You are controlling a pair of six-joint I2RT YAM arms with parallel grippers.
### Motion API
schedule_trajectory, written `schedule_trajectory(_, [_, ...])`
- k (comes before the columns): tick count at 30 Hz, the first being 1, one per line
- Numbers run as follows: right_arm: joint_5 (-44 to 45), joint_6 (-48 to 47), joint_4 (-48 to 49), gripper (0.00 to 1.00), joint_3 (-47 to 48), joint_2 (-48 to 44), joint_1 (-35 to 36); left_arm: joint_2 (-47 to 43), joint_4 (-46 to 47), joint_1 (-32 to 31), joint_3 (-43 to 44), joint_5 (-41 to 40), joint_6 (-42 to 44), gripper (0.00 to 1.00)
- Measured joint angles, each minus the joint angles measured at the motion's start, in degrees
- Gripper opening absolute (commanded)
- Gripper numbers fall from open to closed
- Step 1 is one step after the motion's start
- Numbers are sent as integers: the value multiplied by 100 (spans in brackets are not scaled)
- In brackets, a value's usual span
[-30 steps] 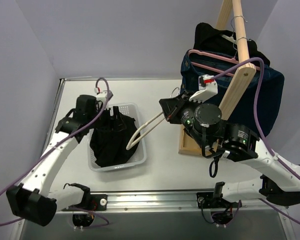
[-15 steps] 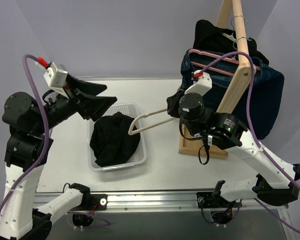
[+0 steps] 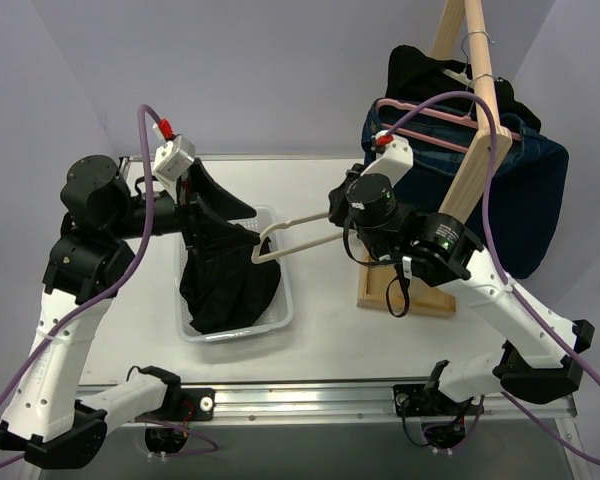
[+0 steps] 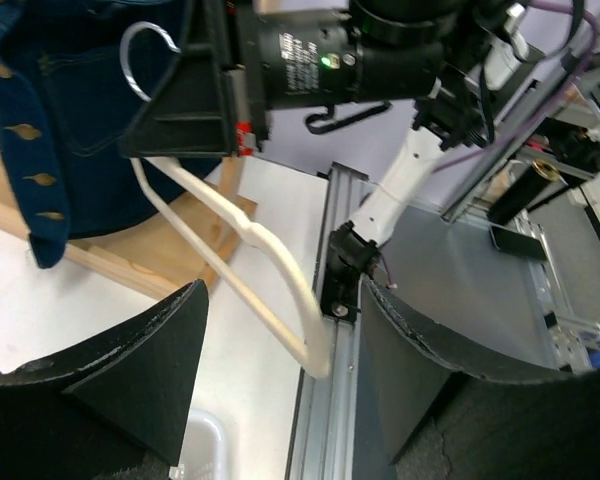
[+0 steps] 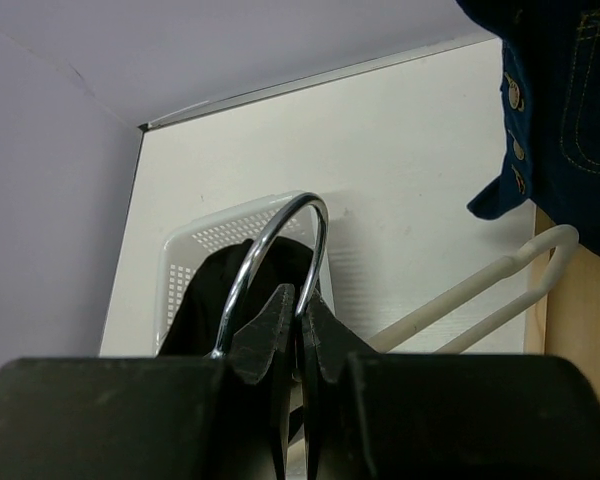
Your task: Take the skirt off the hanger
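Note:
The black skirt (image 3: 228, 288) lies bunched in the white basket (image 3: 286, 300), off the hanger; the right wrist view shows the skirt (image 5: 202, 292) there too. The cream hanger (image 3: 300, 232) hangs bare above the basket's right side. My right gripper (image 3: 338, 212) is shut on its metal hook (image 5: 280, 245), fingertips (image 5: 302, 300) pinched together. My left gripper (image 3: 254, 228) is raised over the basket's back edge, open. In the left wrist view the hanger's curved end (image 4: 305, 320) sits between the spread fingers (image 4: 130, 370) without touching them.
A wooden rack (image 3: 478, 110) at the back right carries a blue denim garment (image 3: 530, 200), a pink hanger (image 3: 420, 115) and a black top (image 3: 430, 75). Its wooden base (image 3: 378, 290) lies right of the basket. A metal rail (image 3: 310, 395) runs along the near edge.
My left arm rose out of the basket, leaving the skirt behind, swung up and left, then came back right toward the hanger's end. My right gripper carried the hanger slightly lower.

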Motion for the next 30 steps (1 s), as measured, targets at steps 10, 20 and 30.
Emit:
schedule_trajectory(10, [-144,0,-142,0,511,328,-13,192,-1161,-944,396,-688,892,69])
schedule_trajectory(20, [-487,-46,-245,100,684,348,-13,431,-2138,-1373,745,-3206,1231,2])
schedule_trajectory(30, [-1392,-166,-319,100,553,-623,-13,544,-2205,-1379,874,-3679,1246,2])
